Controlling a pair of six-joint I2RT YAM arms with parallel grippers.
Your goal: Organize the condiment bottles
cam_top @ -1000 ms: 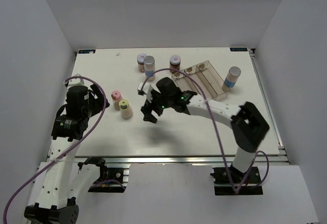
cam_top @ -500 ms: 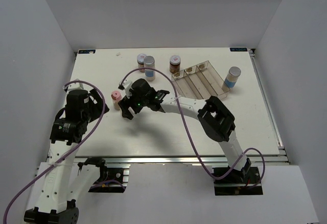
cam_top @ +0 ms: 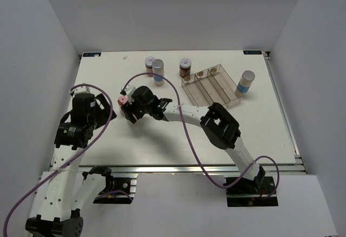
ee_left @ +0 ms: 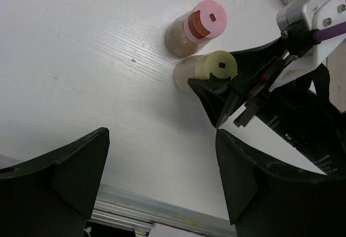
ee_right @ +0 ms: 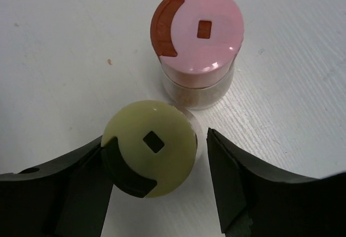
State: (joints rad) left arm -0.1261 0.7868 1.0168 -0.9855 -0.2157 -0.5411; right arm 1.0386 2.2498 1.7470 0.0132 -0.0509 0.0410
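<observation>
1. Near the desk's (ee_right: 48, 26) left side, the yellow-green-capped bottle (ee_right: 148, 147) stands just beside the pink-capped bottle (ee_right: 197, 31). The right claw (ee_right: 155, 156) straddles only the first, probably to lift it away alone.
2. Its fingers sit close against the bottle's sides; whether they already pinch cannot be told.
3. The left claw (ee_left: 161, 139) hangs open and empty nearby.
4. A second ago the right claw hovered mid-desk; it has since swung left onto this pair.

Overhead camera looks down the table (cam_top: 270, 123); both near wrist cameras share the pink-capped bottle (ee_right: 197, 31).
</observation>
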